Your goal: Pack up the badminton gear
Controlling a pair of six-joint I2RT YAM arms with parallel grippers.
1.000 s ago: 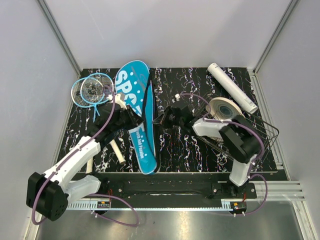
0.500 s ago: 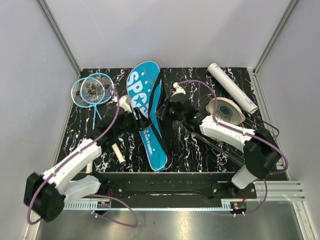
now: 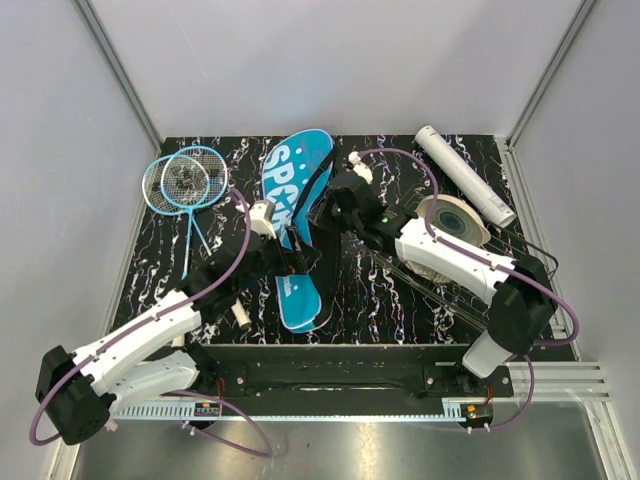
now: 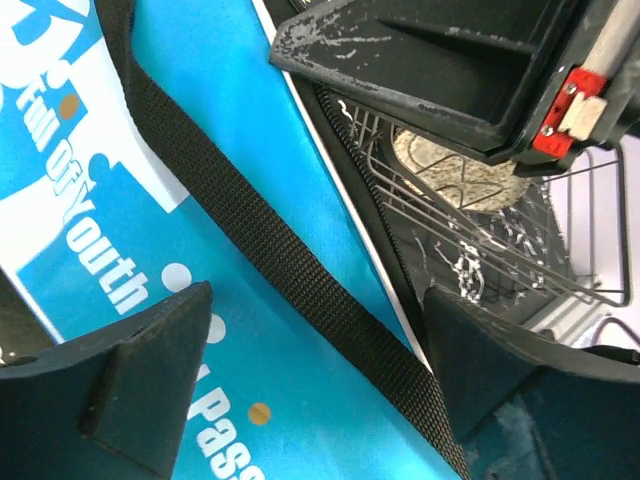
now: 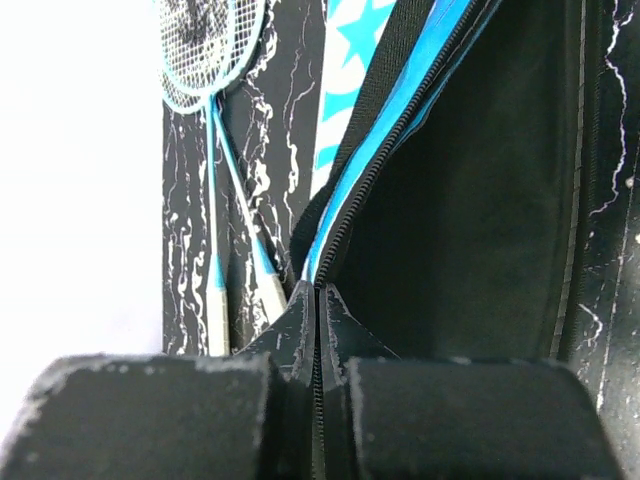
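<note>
cover [image 3: 300, 165]: light, limp fabric, likely sags; best taken at zipper edge [image 5: 370, 170] | right hand [image 5: 317, 300]: pinched on that edge | left hand [image 4: 315, 360]: spread wide over strap [image 4: 280, 270]

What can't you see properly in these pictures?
- Inside the blue cover: right wrist view, too dark to tell if anything's in it.
- The rackets: same view, heads cut off by the top edge.
- The dark bits on the rackets' strings: top view, too small to name.
- The woven disc: left wrist view, partly hidden by wire basket bars.
</note>
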